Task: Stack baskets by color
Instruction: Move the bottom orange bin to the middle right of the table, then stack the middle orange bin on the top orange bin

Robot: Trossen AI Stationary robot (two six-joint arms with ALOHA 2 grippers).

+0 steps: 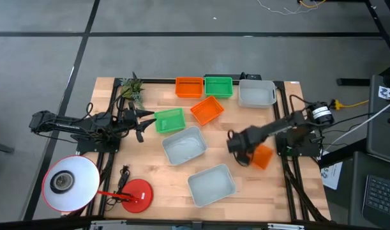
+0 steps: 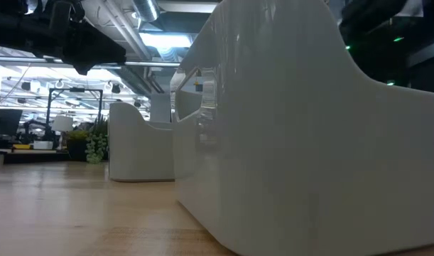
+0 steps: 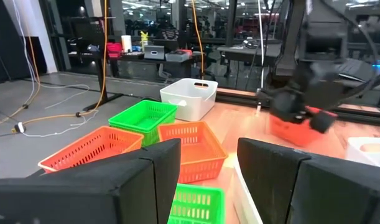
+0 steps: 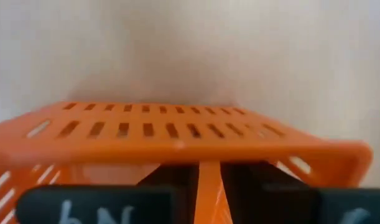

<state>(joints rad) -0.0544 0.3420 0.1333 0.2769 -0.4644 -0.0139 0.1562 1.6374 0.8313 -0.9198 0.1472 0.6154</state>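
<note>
Several baskets stand on the wooden table: orange (image 1: 189,87), green (image 1: 218,86) and pale grey (image 1: 256,93) along the far edge. Toward the middle are an orange one (image 1: 207,110), a green one (image 1: 169,120) and two pale grey ones (image 1: 184,145) (image 1: 211,185). My right gripper (image 1: 244,155) points down at the right side, nearly closed inside another orange basket (image 1: 263,157). My left gripper (image 1: 141,125) waits at the left, level and open, just left of the green basket (image 3: 196,205). My right gripper is at one side wall of the orange basket (image 4: 208,177), not gripping it, both fingers inside the basket. The fingers come from above, pointing down. The basket sits skewed beside the gripper; I cannot tell whether its bottom is on the table.
A red round lamp base (image 1: 137,191) and its white shade (image 1: 70,182) stand at the near left corner. A small green plant (image 1: 132,89) is at the far left. In the low view a pale grey basket (image 2: 309,128) fills the foreground.
</note>
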